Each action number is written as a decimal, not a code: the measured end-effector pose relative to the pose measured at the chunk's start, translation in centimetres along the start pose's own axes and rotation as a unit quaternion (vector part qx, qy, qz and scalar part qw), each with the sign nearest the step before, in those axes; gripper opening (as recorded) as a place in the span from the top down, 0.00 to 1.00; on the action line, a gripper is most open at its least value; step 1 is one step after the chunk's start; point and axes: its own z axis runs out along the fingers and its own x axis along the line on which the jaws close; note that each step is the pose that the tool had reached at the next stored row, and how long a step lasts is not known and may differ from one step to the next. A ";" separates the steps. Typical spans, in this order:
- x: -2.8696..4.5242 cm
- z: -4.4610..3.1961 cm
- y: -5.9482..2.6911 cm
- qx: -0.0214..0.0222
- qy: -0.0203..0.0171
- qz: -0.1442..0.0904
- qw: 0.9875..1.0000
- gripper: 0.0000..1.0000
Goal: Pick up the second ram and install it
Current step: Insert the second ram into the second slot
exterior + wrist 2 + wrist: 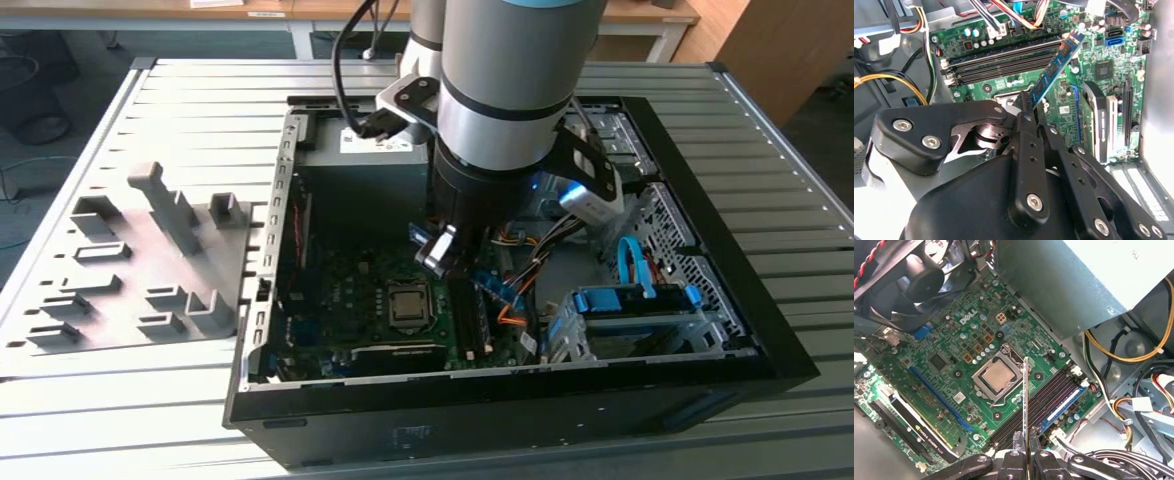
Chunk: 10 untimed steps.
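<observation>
Black linkage of the gripper (1032, 111) sits closest, and its two fingers (1017, 441) are pinched shut on the middle of the second ram (1059, 62).

Stick: long, thin, flat. In the second wrist view its broad face reads blue with pale print, and it slants out from the fingers. In the first wrist view it is seen edge-on as a narrow pale line. It is clear of the board, not seated.

Surface: green motherboard (954, 380) inside an open black computer case (747, 330) lying on a ribbed grey metal table (160, 420). Filled processor socket (999, 376) lies mid-board, with a row of long dark memory slots (1054, 395) just beside it. Grey power supply box (1079, 285), round black fan (924, 285) and yellow-orange cables (1119, 355) ring the board.

In the exterior view:
- Grey holder blocks (160, 260) lie at nine o'clock from the case.
- A blue drive bay (634, 305) lies at four o'clock from the gripper.
- The socket lies at about eight o'clock from the gripper.
- Wooden desks (174, 10) stand at twelve o'clock, past the table edge.

Relation: the stick juts out past the fingertips, held by its middle. In the first wrist view its edge crosses between the socket and the slots, and it hangs over that strip of board.
</observation>
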 end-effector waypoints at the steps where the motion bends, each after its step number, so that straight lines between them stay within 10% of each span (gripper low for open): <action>1: 0.00 0.00 0.00 0.000 0.000 0.003 1.000 0.86; 10: 0.00 0.01 0.00 0.002 -0.001 0.027 1.000 0.86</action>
